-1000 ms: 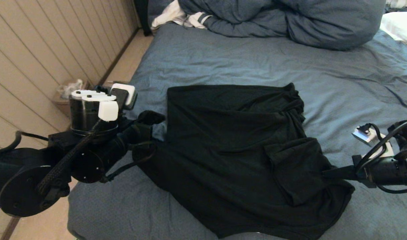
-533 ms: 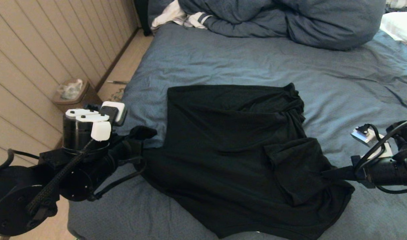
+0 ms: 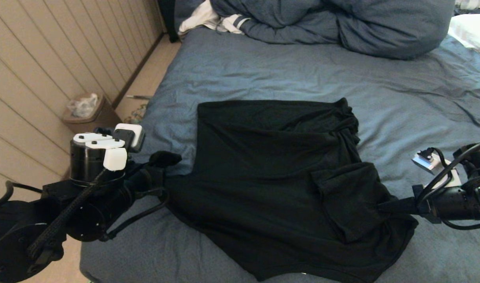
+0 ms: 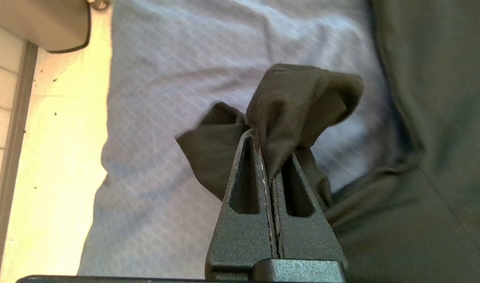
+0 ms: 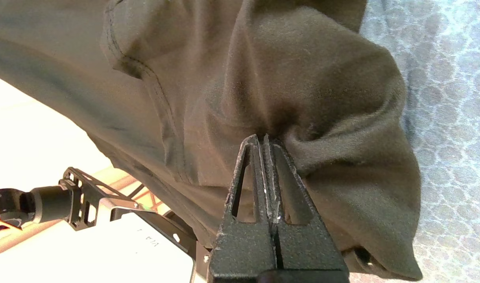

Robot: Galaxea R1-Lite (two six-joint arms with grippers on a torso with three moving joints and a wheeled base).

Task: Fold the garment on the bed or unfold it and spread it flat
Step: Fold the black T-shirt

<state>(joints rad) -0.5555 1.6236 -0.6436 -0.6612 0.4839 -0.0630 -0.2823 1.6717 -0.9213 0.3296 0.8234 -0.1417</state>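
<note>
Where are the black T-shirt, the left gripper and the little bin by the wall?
Black T-shirt (image 3: 271, 188), head view, middle of its body.
Left gripper (image 4: 269, 135), left wrist view, fingertips shut on a shirt corner.
Bin (image 3: 91, 114), head view, its rim beside the bed.

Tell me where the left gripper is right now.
In the head view the left gripper sits at the bed's left edge, shut on the black T-shirt's left corner, near the small bin on the floor.

Bunched blue-grey duvet (image 3: 334, 23) piled at the far end, a white striped cloth (image 3: 208, 19) beside it, white pillow (image 3: 474, 31) far right. Small lined bin (image 3: 88, 112) sits on the floor by the panelled wall (image 3: 47, 59).
</note>
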